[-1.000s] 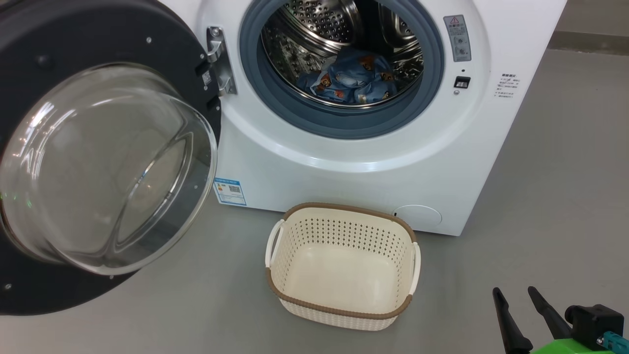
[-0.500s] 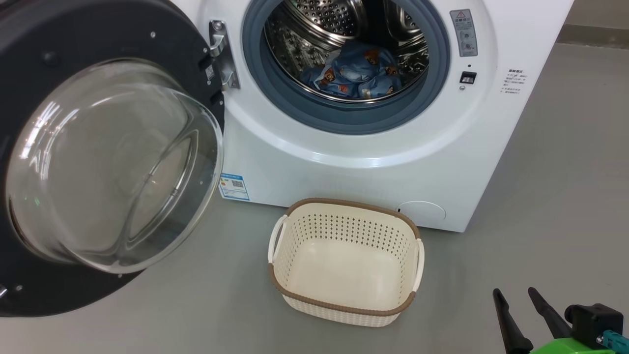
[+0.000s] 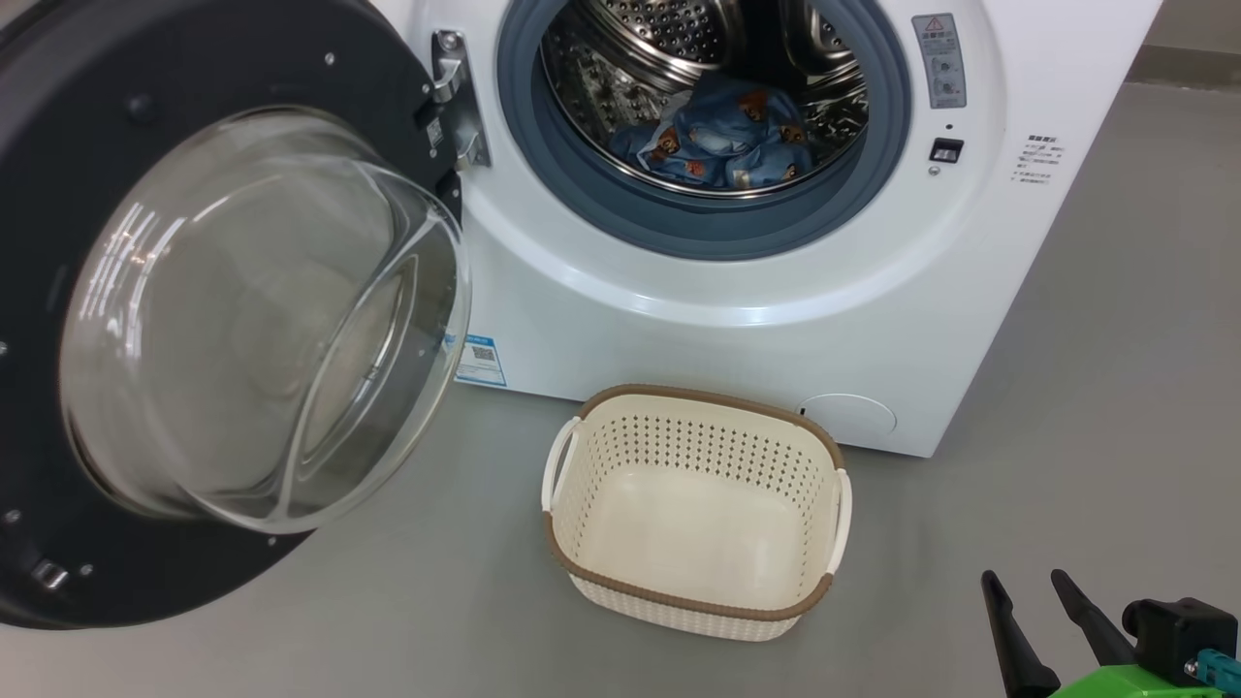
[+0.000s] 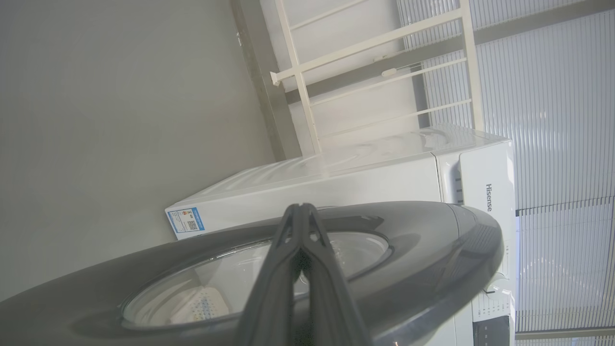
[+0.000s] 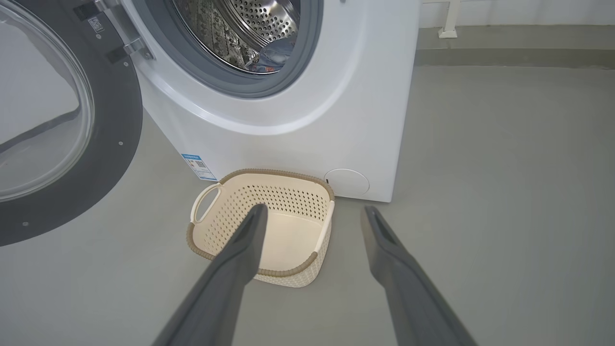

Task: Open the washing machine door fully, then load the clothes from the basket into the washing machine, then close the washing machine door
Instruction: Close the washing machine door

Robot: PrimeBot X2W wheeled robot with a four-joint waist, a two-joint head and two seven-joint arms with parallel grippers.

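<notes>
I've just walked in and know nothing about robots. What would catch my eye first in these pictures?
First, the big black washing machine door with its bulging glass porthole, standing open at the left of the head view. Next, the blue clothes with orange-brown figures, lying inside the white washing machine. In front of it stands the cream basket, empty.

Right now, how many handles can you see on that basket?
2. The left handle sits on the basket's left side, the right handle on its right side. None seems hidden.

Laundry area: washing machine on grey floor.
</notes>
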